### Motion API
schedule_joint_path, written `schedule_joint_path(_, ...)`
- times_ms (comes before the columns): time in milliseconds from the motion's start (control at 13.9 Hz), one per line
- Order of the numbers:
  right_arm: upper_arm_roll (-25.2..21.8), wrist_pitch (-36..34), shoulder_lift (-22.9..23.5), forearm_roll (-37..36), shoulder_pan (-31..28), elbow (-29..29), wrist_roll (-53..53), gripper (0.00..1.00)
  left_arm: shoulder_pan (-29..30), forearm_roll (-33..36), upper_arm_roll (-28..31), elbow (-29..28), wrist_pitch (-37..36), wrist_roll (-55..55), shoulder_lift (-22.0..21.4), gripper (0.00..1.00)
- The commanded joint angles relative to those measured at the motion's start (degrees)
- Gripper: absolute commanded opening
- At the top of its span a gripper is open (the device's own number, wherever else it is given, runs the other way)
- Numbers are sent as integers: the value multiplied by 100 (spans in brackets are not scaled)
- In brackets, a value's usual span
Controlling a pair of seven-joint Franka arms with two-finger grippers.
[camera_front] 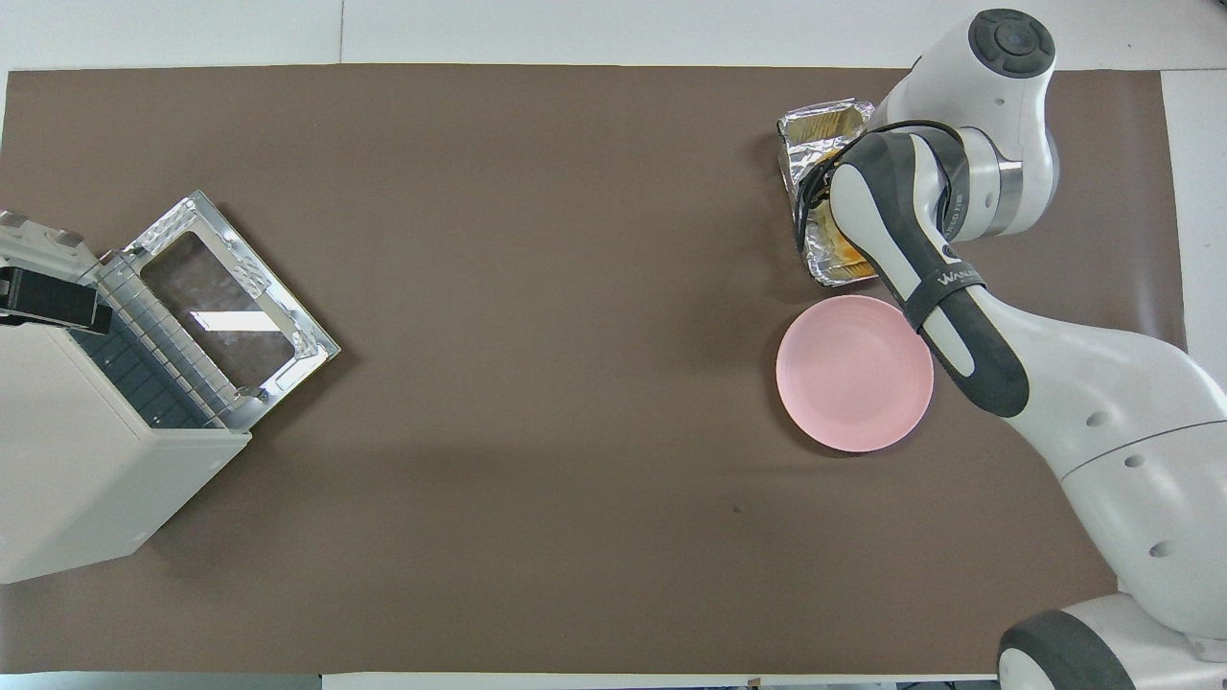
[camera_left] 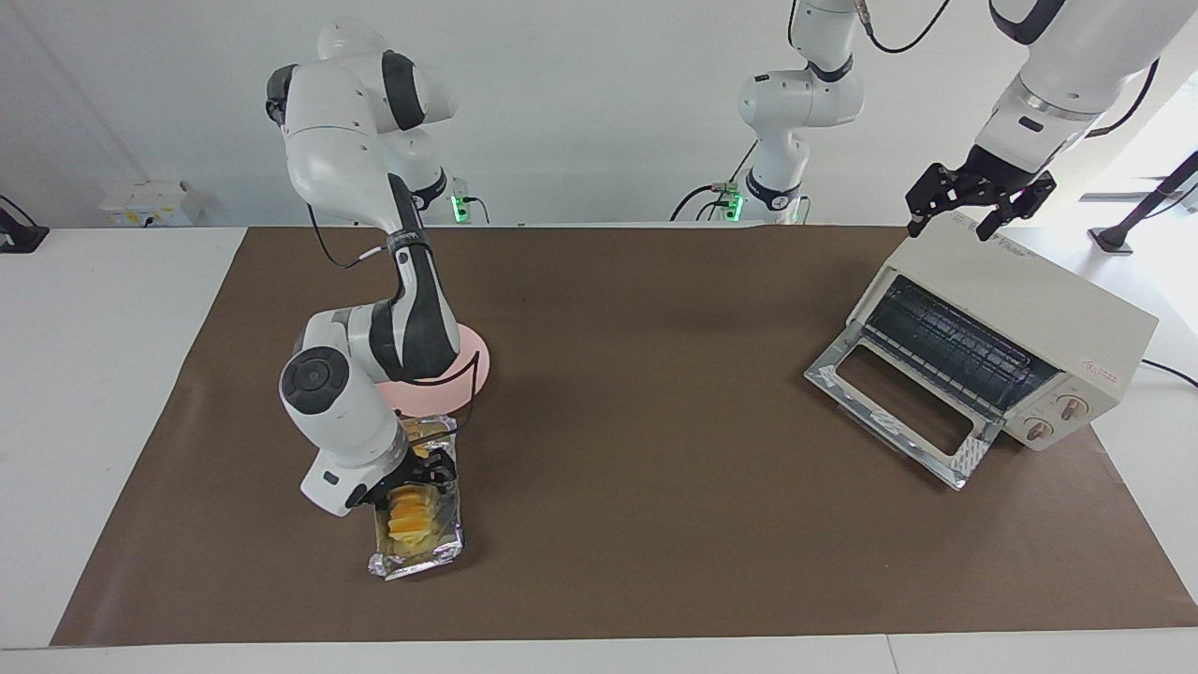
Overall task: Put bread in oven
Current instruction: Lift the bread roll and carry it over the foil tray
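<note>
Lying lengthwise in a crinkled silver foil tray (camera_left: 415, 534): small yellow-orange sliced bread loaf (camera_left: 409, 514), long axis running away from the robots. Right tool (camera_left: 409, 477) directly over it, fingers spread. Left tool (camera_left: 978, 199) open above cream-white toaster oven (camera_left: 1020, 309), waiting. Right arm nearer.

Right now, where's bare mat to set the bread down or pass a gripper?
Free: the wide middle of the brown mat between the pink plate and the oven with its dropped door. Crowded: the right arm's end, where the right gripper is over the bread in the foil tray beside the plate.
</note>
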Motion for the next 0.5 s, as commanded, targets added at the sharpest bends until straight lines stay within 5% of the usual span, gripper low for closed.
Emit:
schedule_joint_path(0,25,-302,-76,36,-63,131,-118,100,-15,-37,32,-146,9,-1,-126,100)
schedule_joint_path(432,16,-672,-225,10,-299,307,-232,100,-15,-37,32,-146,9,-1,-126,100)
